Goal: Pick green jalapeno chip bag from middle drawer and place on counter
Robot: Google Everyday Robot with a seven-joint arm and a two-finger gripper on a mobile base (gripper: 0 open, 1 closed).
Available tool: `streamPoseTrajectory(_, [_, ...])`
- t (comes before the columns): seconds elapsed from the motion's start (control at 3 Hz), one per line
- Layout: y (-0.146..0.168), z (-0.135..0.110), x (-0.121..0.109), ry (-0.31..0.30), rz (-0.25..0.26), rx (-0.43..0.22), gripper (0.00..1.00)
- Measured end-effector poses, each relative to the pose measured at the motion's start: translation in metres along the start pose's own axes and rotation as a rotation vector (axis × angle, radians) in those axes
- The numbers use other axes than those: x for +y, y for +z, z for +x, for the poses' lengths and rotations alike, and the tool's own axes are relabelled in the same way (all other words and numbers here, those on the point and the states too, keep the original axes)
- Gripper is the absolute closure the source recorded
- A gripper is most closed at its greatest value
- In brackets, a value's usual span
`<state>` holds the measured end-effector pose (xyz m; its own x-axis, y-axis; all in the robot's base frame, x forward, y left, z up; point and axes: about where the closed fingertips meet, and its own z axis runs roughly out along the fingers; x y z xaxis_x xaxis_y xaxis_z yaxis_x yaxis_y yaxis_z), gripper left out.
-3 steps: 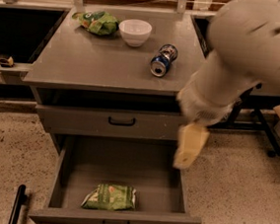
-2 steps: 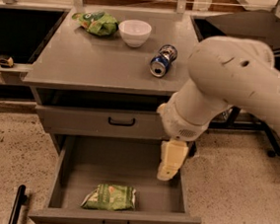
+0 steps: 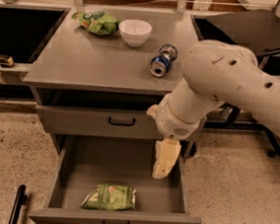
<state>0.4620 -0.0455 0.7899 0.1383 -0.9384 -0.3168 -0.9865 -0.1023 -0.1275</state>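
The green jalapeno chip bag [image 3: 110, 197] lies flat near the front of the open middle drawer [image 3: 70, 172], a little left of its centre. My gripper [image 3: 164, 162] hangs from the big white arm over the right side of the drawer, pointing down, above and to the right of the bag and apart from it. It holds nothing that I can see. The gray counter [image 3: 93, 60] is above the drawers.
On the counter stand a rounder bright green bag [image 3: 96, 21] at the back left, a white bowl [image 3: 135, 31] beside it and a blue can [image 3: 163, 60] lying on its side at the right. The upper drawer [image 3: 94, 122] is shut. A dark table [image 3: 252, 25] stands at the right.
My arm has swung left and down, bringing the gripper from beside the drawer's right edge to over its right inside. The bag has not moved.
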Motion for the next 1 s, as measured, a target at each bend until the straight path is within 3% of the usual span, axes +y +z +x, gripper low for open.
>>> streamPoseTrajectory(0.33, [0.080, 0.002, 0.027, -0.041, -0.133, -0.143, 0.00])
streamPoseTrajectory(0.67, [0.168, -0.003, 0.059, -0.133, -0.175, -0.245, 0.00])
streamPoseTrajectory(1.0, [0.193, -0.010, 0.048, -0.245, -0.106, -0.328, 0.00])
